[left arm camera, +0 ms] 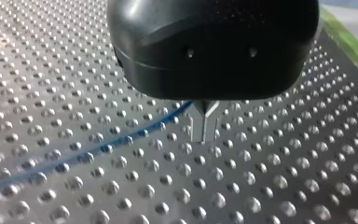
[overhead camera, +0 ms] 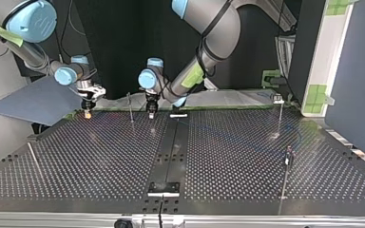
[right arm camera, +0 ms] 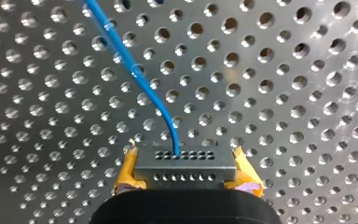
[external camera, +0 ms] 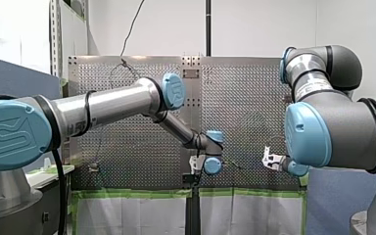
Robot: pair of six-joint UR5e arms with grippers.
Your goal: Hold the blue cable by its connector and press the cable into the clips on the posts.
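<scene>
Grey connector sits clamped between the yellow pads of my right gripper, close in front of the upright perforated board; holding the hard body, I judge, spares the wire and gives a handle for steering. From its face the blue cable trails across the board to my left gripper, metal fingers drawn together where the cable meets them, pinched or only beside, cannot tell. A thin post stands between the two grippers; cable seemingly unclipped

Front view looks from behind the arms at the upright board; top view faces them, from above, down along the same board; wrist views sit close in front of it.
</scene>
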